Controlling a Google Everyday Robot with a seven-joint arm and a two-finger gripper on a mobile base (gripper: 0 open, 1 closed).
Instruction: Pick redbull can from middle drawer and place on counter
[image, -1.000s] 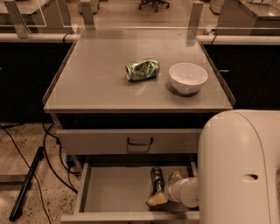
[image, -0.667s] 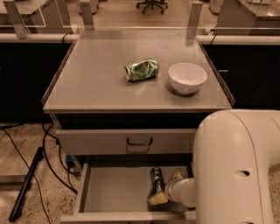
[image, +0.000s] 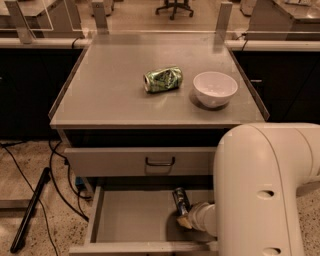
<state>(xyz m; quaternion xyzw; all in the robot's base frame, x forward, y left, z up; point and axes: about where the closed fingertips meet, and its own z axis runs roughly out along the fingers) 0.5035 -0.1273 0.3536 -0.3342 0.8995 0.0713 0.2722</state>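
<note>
The redbull can (image: 181, 199) lies in the open middle drawer (image: 130, 222), well below the table's front edge and toward its right corner, with its dark top pointing back at the cabinet. The tool (image: 184, 220) is at the can's near end, touching it or just beside it, but I cannot tell whether it is closed on the can or only resting against it. The step in hand looks like the grasp itself: the can is not yet lifted off the drawer floor. The next move calls for a firm hold. Then comes a lift clear of the drawer's low wall, out past the closed upper drawer front (image: 145, 161), and up onto the table (image: 105, 95). There is bare space on the left half and along the front edge, away from the dented green can (image: 163, 79) near the middle and the white bowl (image: 215, 88) toward the right edge. The big pale arm (image: 260, 190) fills the lower right and hides the drawer's right wall and the tool's back, and the drawer's front lip is cut off at the bottom.
</note>
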